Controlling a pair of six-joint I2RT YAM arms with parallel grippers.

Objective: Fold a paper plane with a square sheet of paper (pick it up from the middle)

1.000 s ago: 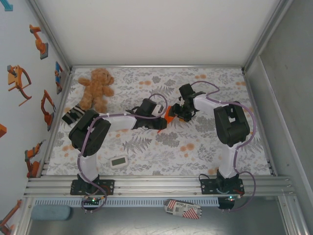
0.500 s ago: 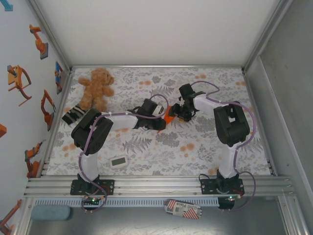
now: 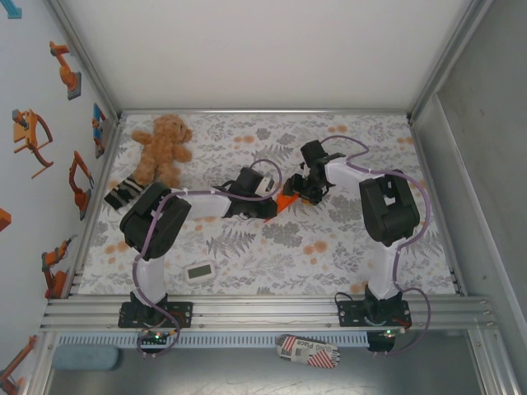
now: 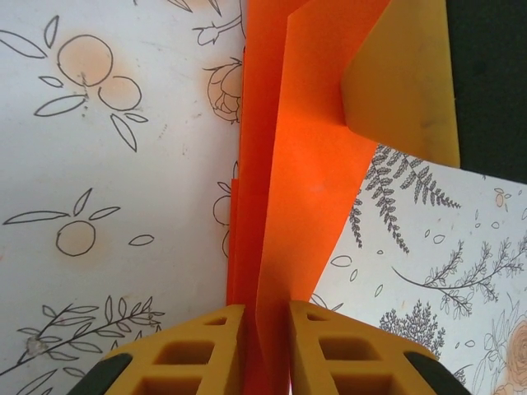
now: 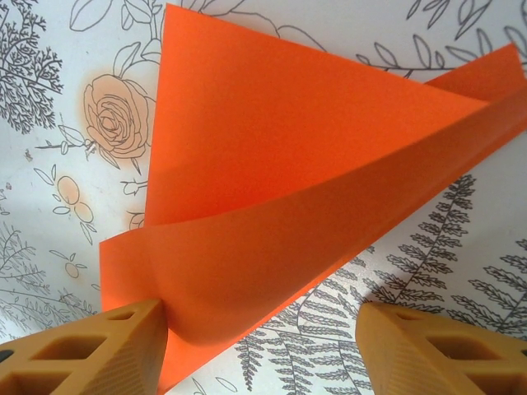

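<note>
Top external view: we see the orange paper point(image 3: 286, 200) just past the middle of the flowered table point(image 3: 329, 247), a small creased wedge between the two arms' ends. The left gripper point(image 3: 268, 206) meets it from nine o'clock and the right gripper point(image 3: 303, 191) from about two o'clock; both are right at the paper.

In the left wrist view, the left gripper's two yellow fingers point(image 4: 198, 354) sit at six o'clock of the frame, drawn close together. A folded layer of the paper stands on edge between them and touches both pads, so we read this as a grip on the paper. From there the paper runs toward twelve o'clock in narrow stacked folds. At one o'clock a yellow finger of the right gripper point(image 4: 403, 82) lies against its upper flap.

In the right wrist view, the right gripper's fingers point(image 5: 82, 350) stand wide apart at seven and five o'clock, so it is open. The paper spreads above them as a pointed triangle with its tip at eleven o'clock. Its curled lower fold touches the seven o'clock finger, while the five o'clock finger is clear of the paper, over the fern print.

On the table we also see a brown teddy bear point(image 3: 162, 148) at ten o'clock and a white timer point(image 3: 198, 271) at seven o'clock, both well apart from the paper.
</note>
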